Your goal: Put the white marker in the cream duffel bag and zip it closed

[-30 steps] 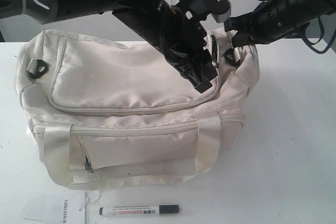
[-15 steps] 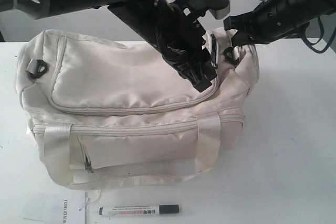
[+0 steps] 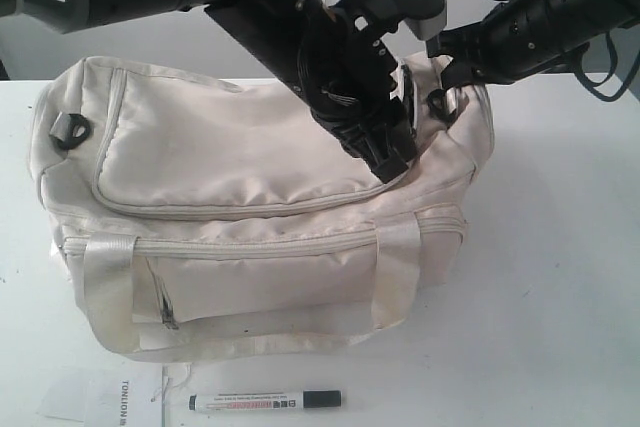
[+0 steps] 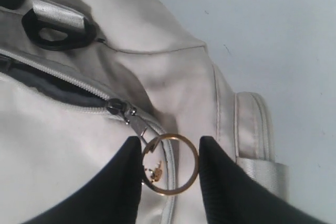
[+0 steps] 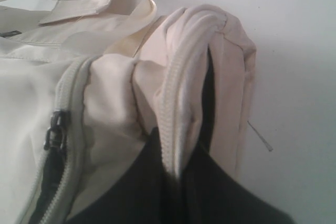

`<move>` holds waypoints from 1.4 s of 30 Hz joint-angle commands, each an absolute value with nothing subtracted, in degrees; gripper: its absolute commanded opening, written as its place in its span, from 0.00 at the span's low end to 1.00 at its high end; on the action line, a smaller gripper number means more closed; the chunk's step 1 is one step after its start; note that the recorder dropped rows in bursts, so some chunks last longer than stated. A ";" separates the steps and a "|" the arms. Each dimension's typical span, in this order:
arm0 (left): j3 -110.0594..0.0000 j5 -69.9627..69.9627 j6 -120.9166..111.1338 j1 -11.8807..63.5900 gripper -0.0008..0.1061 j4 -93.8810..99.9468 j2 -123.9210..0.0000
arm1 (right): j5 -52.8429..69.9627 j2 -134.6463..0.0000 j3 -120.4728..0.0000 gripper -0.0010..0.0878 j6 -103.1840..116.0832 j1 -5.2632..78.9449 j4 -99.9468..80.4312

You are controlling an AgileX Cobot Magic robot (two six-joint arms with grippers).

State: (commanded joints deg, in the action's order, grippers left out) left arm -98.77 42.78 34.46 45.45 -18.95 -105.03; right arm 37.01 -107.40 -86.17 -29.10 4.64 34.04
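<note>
**Marker.** The marker point(image 3: 265, 401) lies flat on the white table point(image 3: 560, 297) at its near edge, outside the bag. Its black cap points right. It lies apart from the bag's front, with a strip of bare table between the two. A printed paper slip point(image 3: 100, 397) lies just to its left.

**Bag.** The bag point(image 3: 230, 147) stands upright behind the marker, long side facing front. A webbing handle point(image 3: 400, 267) hangs down the front panel. A dark ring point(image 3: 68, 130) sits at the left end. Open table runs along the right of the bag and in front of it.

**Top zip.** In the left wrist view the zip slider point(image 4: 118, 107) sits close to the bag's end, near a second dark ring point(image 4: 58, 30). A dark gap shows behind the slider, so the zip is open along that stretch. A gold pull ring point(image 4: 171, 135) hangs from the slider.

**Left gripper.** The left gripper point(image 4: 169, 148) is lowered onto the top right of the bag point(image 3: 392, 159). Its two fingers point(image 4: 126, 182) stand on either side of the pull ring, at its rim. It cannot be told whether they clamp the ring or only bracket it.

**Right gripper.** The right gripper point(image 3: 447, 72) is at the far right end of the bag. Its wrist view point(image 5: 176, 166) shows the fingers pressed together on a raised fold of the zip edge.
</note>
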 joint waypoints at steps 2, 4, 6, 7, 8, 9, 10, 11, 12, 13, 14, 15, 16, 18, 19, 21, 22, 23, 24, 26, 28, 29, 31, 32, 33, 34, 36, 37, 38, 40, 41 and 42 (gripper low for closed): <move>-98.77 43.34 34.46 45.45 0.01 -18.95 -105.03 | 37.01 -107.40 -86.17 0.01 -29.10 4.64 34.04; -98.77 43.47 34.46 45.45 0.01 -18.95 -105.03 | 37.01 -107.40 -86.17 0.01 -29.10 4.64 34.04; -98.77 43.58 34.46 45.45 0.01 -18.95 -104.92 | 37.01 -107.40 -86.17 0.01 -29.10 4.64 34.04; -98.77 43.72 34.46 45.45 0.01 -18.95 -104.94 | 37.01 -107.40 -86.17 0.01 -29.10 4.64 34.04; -98.77 44.06 34.46 45.45 0.01 -18.95 -104.94 | 37.01 -107.40 -86.17 0.01 -29.10 4.64 34.04; -98.77 44.36 34.46 45.45 0.01 -18.95 -104.71 | 37.01 -107.40 -86.17 0.01 -29.10 4.64 34.04; -98.77 44.74 34.46 45.45 0.01 -18.95 -104.72 | 37.01 -107.40 -86.17 0.01 -29.10 4.64 34.04; -98.77 44.99 34.46 45.45 0.01 -18.95 -104.58 | 37.01 -107.40 -86.17 0.01 -29.10 4.64 34.04; -98.77 45.21 34.46 45.45 0.01 -18.95 -104.58 | 37.01 -107.40 -86.17 0.01 -29.10 4.64 34.04; -98.77 45.53 34.29 45.45 0.01 -19.06 -104.45 | 37.01 -107.40 -86.17 0.01 -29.10 4.64 34.04; -98.77 45.77 34.29 45.45 0.01 -19.06 -104.45 | 37.01 -107.40 -86.17 0.01 -29.10 4.64 34.04; -98.77 46.37 34.29 45.45 0.01 -19.18 -104.45 | 37.00 -107.40 -86.17 0.01 -28.75 4.64 34.04; -98.77 46.83 34.29 45.45 0.01 -19.18 -104.45 | 36.87 -107.40 -86.17 0.01 -28.36 4.64 34.04; -98.77 47.69 34.29 45.45 0.01 -19.18 -104.45 | 36.87 -107.40 -86.17 0.01 -28.19 4.64 34.04; -98.77 47.83 34.29 45.45 0.01 -19.18 -104.45 | 36.87 -107.40 -86.17 0.01 -28.19 4.64 34.04; -98.77 47.83 34.29 45.45 0.01 -19.18 -104.45 | 36.87 -107.40 -86.17 0.01 -28.19 4.64 34.04; -98.77 48.13 33.99 45.45 0.01 -19.18 -104.45 | 36.87 -107.40 -86.17 0.01 -28.19 4.64 34.04; -98.77 48.46 33.60 45.45 0.01 -19.18 -104.45 | 36.87 -107.40 -86.17 0.01 -28.19 4.64 34.04; -98.77 48.88 33.59 45.45 0.01 -19.18 -104.45 | 36.87 -107.40 -86.17 0.01 -28.19 4.64 34.04; -98.77 49.24 33.46 45.45 0.01 -19.18 -104.45 | 36.87 -107.40 -86.17 0.01 -28.19 4.64 34.04; -98.77 49.30 33.36 45.45 0.01 -19.18 -104.45 | 36.87 -107.40 -86.17 0.01 -28.19 4.64 34.04; -98.77 49.42 33.36 45.45 0.01 -19.18 -104.45 | 36.87 -107.40 -86.17 0.01 -28.19 4.64 34.04; -98.77 49.84 33.36 45.45 0.01 -19.18 -104.45 | 36.87 -107.40 -86.17 0.01 -28.19 4.64 34.04; -98.77 50.13 33.36 45.45 0.01 -19.18 -104.45 | 36.87 -107.40 -86.17 0.01 -28.19 4.64 34.04; -98.77 50.56 33.36 45.45 0.01 -19.18 -104.45 | 36.87 -107.40 -86.17 0.01 -28.19 4.64 34.04; -98.77 51.03 33.36 45.45 0.01 -19.18 -104.45 | 36.87 -107.40 -86.17 0.01 -28.19 4.64 34.04; -98.77 51.56 33.36 45.45 0.01 -19.18 -104.45 | 36.87 -107.40 -86.17 0.01 -28.19 4.64 34.04; -98.77 51.95 33.36 45.45 0.01 -19.18 -104.45 | 36.87 -107.40 -86.17 0.01 -28.19 4.64 34.04; -98.77 52.21 33.36 45.45 0.01 -19.18 -104.45 | 36.87 -107.40 -86.17 0.01 -28.19 4.64 34.04; -98.77 52.74 33.36 45.45 0.01 -19.18 -104.45 | 36.87 -107.40 -86.17 0.01 -28.19 4.64 34.04; -98.77 52.86 33.36 45.45 0.01 -19.18 -104.45 | 36.87 -107.40 -86.17 0.01 -28.19 4.64 34.04; -98.77 53.11 33.24 45.45 0.01 -19.18 -104.45 | 36.87 -107.40 -86.17 0.01 -28.19 4.64 34.04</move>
